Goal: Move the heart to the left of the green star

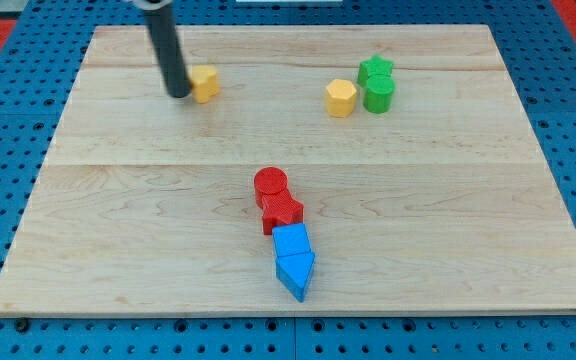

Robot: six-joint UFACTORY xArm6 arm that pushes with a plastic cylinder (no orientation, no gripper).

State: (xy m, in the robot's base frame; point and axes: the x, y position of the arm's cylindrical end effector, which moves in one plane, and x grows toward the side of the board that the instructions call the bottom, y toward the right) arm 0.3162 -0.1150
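Note:
The yellow heart (205, 83) lies at the view's upper left on the wooden board (118, 230). My tip (179, 94) touches the heart's left side. The green star (375, 69) sits at the view's upper right, well to the right of the heart. A green cylinder (379, 95) stands just below the star and a yellow hexagon (341, 98) is at the cylinder's left.
A red cylinder (271, 184) and a red star (282, 212) sit near the board's middle. Two blue blocks, a cube-like one (291, 241) and a pointed one (296, 273), line up below them. A blue pegboard (8, 140) surrounds the board.

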